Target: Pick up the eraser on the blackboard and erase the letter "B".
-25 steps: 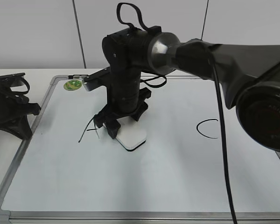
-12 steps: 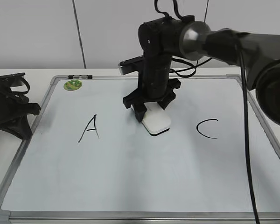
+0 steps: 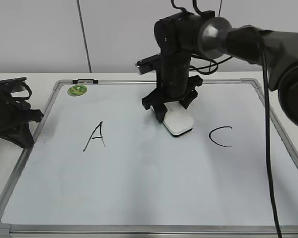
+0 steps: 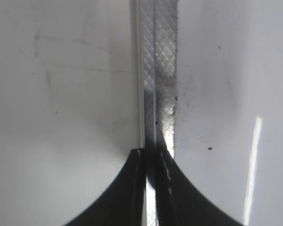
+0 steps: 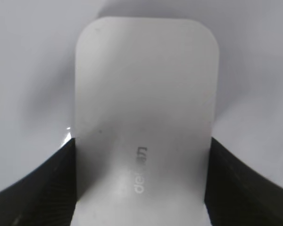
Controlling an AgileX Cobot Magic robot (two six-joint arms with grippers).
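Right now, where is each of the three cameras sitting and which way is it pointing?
Exterior view: in front, above board height, slanting down at the whiteboard; shows both arms.
Left wrist view: on the left arm, looking down at the board's grey frame; the left pincer shows shut.
Right wrist view: on the right arm, looking down at the eraser held in the right pincer.
Shared: exterior and right wrist views both show the eraser.

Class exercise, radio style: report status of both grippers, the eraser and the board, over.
Right gripper shut on eraser, pressed to whiteboard between letter A and letter C. No letter B visible. Left gripper shut, idle at board frame. Nothing obstructing.
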